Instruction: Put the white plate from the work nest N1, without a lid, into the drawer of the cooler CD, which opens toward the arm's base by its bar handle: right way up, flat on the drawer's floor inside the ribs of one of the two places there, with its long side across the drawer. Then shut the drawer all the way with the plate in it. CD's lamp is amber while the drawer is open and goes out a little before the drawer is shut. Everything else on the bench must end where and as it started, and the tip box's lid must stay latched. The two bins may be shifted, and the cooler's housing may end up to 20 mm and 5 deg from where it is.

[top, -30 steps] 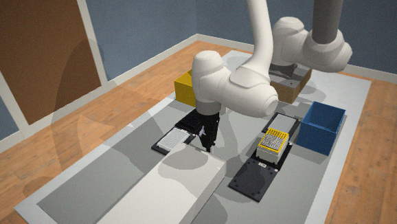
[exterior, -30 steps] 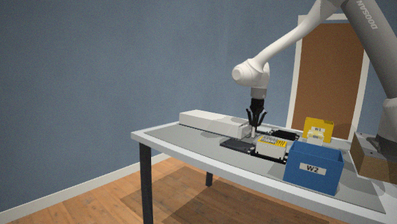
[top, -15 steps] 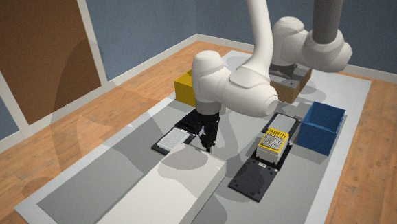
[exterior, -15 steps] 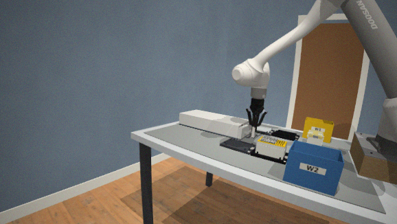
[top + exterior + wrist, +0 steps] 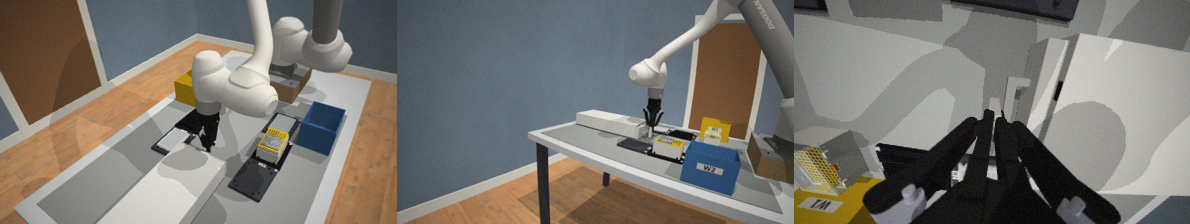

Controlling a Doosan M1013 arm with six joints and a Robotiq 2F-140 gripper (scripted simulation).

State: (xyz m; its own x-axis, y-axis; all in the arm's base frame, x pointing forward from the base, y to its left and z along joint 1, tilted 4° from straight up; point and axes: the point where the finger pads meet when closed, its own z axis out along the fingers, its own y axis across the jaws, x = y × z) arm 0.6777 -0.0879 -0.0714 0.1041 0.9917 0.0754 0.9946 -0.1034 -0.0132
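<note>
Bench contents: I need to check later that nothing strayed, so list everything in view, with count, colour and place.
Cooler: one, white, long box at the near end of the bench; its bar handle faces the arm's base.
Plates: two, white, one in the black nest left of the gripper, one in the black nest behind the tip box on the right.
Black plate: one, just behind the white plate.
Tip boxes: two, white with yellow top, one on the right-hand black nest, one at the yellow bin.
Bin: one, blue, right of the tip box.
Bin: one, yellow, far left of the bench.
Bench: one, grey.
Gripper: one, black, shut on nothing, tips beside the cooler's handle end.
</note>
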